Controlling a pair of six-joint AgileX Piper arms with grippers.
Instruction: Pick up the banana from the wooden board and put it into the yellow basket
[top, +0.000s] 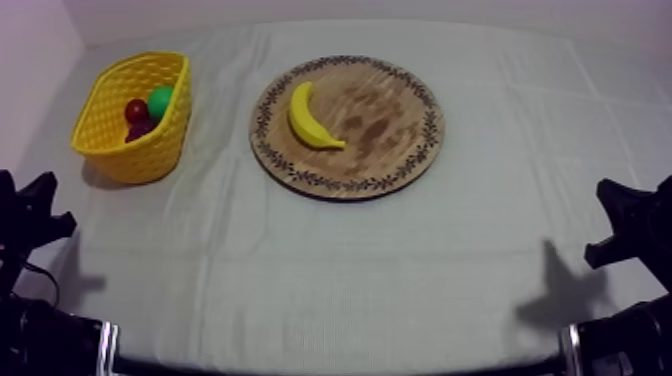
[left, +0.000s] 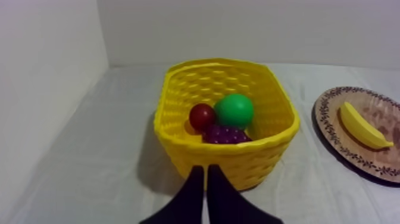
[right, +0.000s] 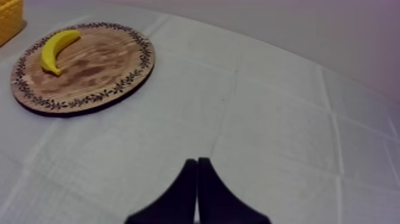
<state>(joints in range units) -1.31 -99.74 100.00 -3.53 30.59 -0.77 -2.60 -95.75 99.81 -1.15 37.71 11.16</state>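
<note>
The yellow banana (top: 312, 117) lies on the left half of the round wooden board (top: 395, 125) at the table's middle back. At the back left stands the yellow basket (top: 150, 150). My left gripper (top: 35, 215) hovers at the left edge, well short of the basket. From the left wrist its fingers lie together as a narrow wedge (left: 206, 169) just before the basket (left: 238, 161), with the banana (left: 363, 126) off to the side. My right gripper (top: 625, 220) hovers at the right. It is shut on nothing (right: 197, 161), far from the banana (right: 57, 49) and board (right: 95, 74).
Inside the basket lie a small red fruit (left: 202, 115), a round green fruit (left: 234, 110) and a bunch of purple grapes (left: 225, 134). A wall stands close behind and left of the basket. Bare cloth spreads across the front of the table (top: 340, 280).
</note>
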